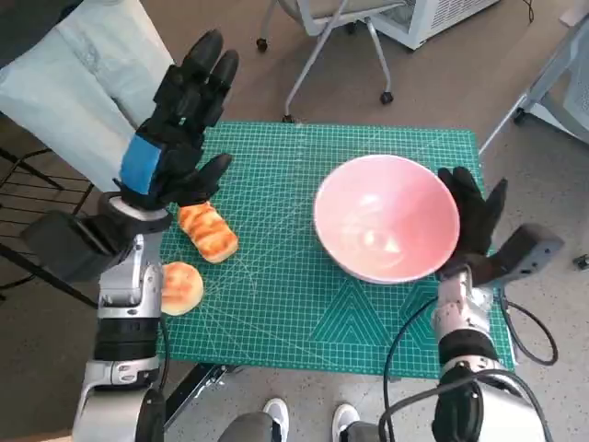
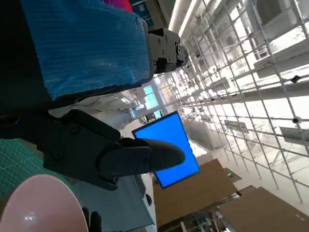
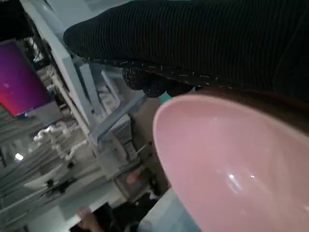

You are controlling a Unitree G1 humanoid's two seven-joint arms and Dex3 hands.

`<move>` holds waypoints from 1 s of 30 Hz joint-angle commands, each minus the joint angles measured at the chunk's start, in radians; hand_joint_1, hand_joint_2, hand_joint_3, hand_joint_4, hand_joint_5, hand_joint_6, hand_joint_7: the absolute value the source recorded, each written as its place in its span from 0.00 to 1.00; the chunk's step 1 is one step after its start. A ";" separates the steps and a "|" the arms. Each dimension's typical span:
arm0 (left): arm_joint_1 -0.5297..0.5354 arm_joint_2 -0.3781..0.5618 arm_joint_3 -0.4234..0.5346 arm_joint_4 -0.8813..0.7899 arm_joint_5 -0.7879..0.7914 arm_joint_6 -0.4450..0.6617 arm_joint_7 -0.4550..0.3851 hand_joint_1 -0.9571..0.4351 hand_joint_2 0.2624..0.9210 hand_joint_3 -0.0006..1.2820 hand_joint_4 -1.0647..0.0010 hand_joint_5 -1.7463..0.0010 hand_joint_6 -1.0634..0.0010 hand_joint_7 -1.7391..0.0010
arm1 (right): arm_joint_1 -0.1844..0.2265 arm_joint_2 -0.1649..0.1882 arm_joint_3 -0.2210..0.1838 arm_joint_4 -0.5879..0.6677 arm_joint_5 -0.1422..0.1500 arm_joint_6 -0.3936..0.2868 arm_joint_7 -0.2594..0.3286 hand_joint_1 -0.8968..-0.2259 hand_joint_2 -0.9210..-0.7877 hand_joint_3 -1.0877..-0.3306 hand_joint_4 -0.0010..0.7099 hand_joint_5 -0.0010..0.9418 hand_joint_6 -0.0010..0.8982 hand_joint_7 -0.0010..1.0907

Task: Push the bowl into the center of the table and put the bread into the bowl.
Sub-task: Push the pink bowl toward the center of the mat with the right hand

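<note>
A pink bowl (image 1: 386, 226) stands on the right half of the green cutting mat (image 1: 276, 304); it also shows in the left wrist view (image 2: 38, 205) and fills the right wrist view (image 3: 231, 169). My gloved right hand (image 1: 474, 216) lies flat against the bowl's right rim, fingers straight, holding nothing. An oblong toasted bread (image 1: 208, 232) lies on the mat's left part, and a round bun (image 1: 180, 287) sits nearer the front left edge. My left hand (image 1: 184, 115) hovers raised above the oblong bread, fingers spread and empty.
A rolling chair base (image 1: 322, 55) stands beyond the table's far edge. A pale cushion or bag (image 1: 74, 83) lies off the far left. A person's shoes (image 1: 308, 416) show at the near edge. A black frame (image 1: 28, 193) stands left of the table.
</note>
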 commanded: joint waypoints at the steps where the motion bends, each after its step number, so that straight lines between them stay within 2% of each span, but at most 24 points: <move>1: 0.013 0.009 0.009 -0.019 -0.008 0.010 0.006 0.16 1.00 0.34 0.96 1.00 1.00 0.88 | 0.007 0.010 -0.006 0.012 0.005 0.018 0.001 0.48 0.00 0.49 0.14 0.00 0.17 0.14; 4: 0.032 0.017 0.018 -0.038 -0.002 0.002 0.015 0.16 1.00 0.34 0.96 1.00 1.00 0.87 | -0.034 0.042 0.008 0.017 -0.009 0.028 -0.014 0.49 0.00 0.49 0.14 0.00 0.18 0.14; 10: 0.051 0.025 0.022 -0.065 -0.003 0.006 0.024 0.17 1.00 0.34 0.96 1.00 1.00 0.88 | -0.058 0.066 0.021 0.020 -0.022 0.038 -0.019 0.49 0.00 0.48 0.13 0.00 0.19 0.14; 22: 0.075 0.032 0.030 -0.084 0.007 -0.003 0.038 0.18 1.00 0.34 0.97 1.00 1.00 0.88 | -0.095 0.100 0.025 0.026 -0.020 0.073 -0.025 0.49 0.00 0.50 0.12 0.00 0.18 0.13; 30: 0.085 0.034 0.031 -0.088 0.019 -0.013 0.054 0.18 1.00 0.35 0.96 1.00 1.00 0.88 | -0.106 0.100 0.033 0.026 -0.027 0.089 -0.024 0.50 0.00 0.52 0.11 0.00 0.18 0.12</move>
